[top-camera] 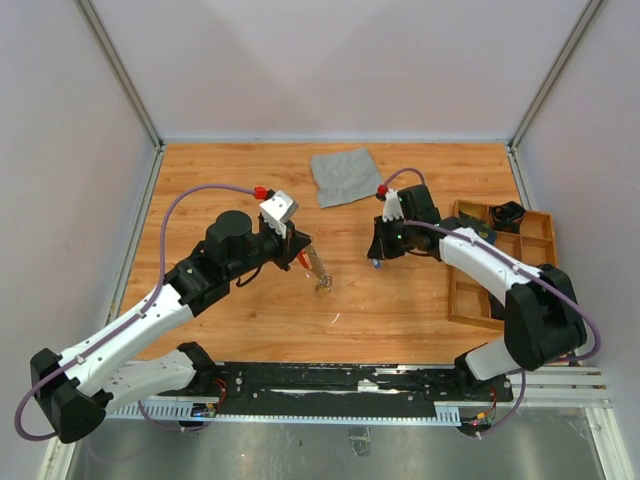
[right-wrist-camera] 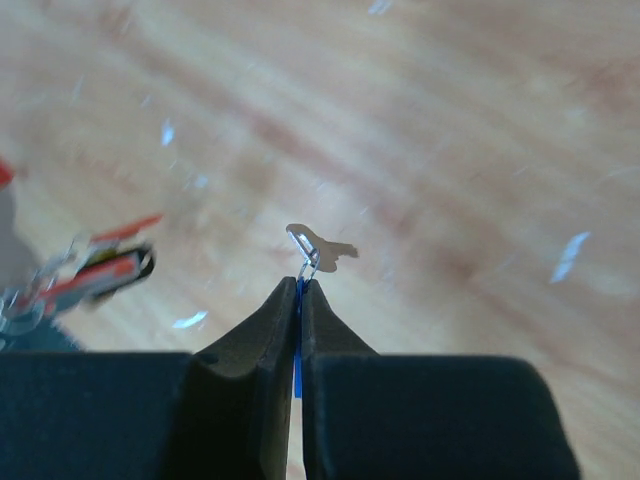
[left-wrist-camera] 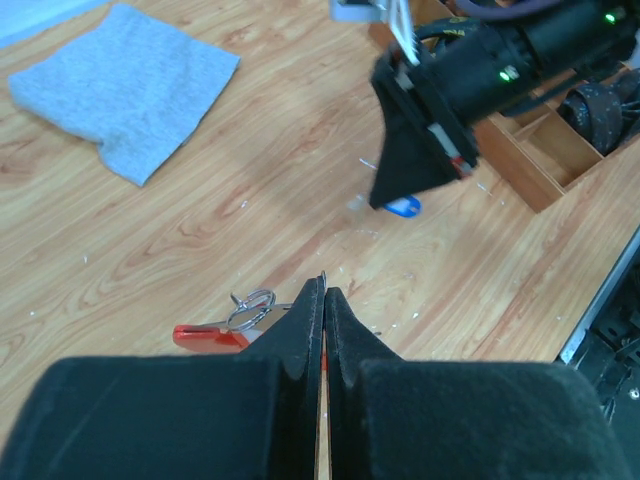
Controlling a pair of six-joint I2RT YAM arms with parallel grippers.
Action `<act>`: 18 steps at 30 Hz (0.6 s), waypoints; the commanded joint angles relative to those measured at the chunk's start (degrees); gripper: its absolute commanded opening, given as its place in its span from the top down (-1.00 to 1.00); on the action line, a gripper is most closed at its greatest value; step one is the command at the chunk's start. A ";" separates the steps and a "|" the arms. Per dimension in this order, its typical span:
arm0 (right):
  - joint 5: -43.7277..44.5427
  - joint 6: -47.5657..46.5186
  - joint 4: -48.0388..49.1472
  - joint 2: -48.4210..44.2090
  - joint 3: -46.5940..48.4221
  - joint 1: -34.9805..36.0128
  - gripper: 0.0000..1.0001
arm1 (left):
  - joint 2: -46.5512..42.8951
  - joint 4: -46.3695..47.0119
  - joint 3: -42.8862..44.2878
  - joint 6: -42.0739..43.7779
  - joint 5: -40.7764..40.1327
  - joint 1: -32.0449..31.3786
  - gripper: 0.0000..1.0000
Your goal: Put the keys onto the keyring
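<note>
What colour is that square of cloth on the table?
The cloth is light grey, best seen in the left wrist view.

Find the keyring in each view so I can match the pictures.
Top external: keyring left of centre, at the left gripper tip, chain trailing nearward.
Left wrist: keyring low, just left of the shut jaws.
Right wrist: keyring at the left edge, blurred.
Shared landmark: blue key, at the tip of the right jaws in every view.
</note>
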 commanded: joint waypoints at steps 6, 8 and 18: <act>-8.17 1.97 -7.33 -8.96 -11.65 0.73 0.82 | -1.69 2.22 -0.76 -0.46 -1.06 0.58 0.99; -5.65 1.81 -9.10 -9.60 -13.00 0.72 0.75 | -1.55 2.61 -0.87 -0.65 -0.82 0.66 0.99; 12.58 1.65 -14.69 -13.36 -13.16 0.84 0.23 | -1.99 2.71 -1.12 -0.78 -0.47 0.66 0.99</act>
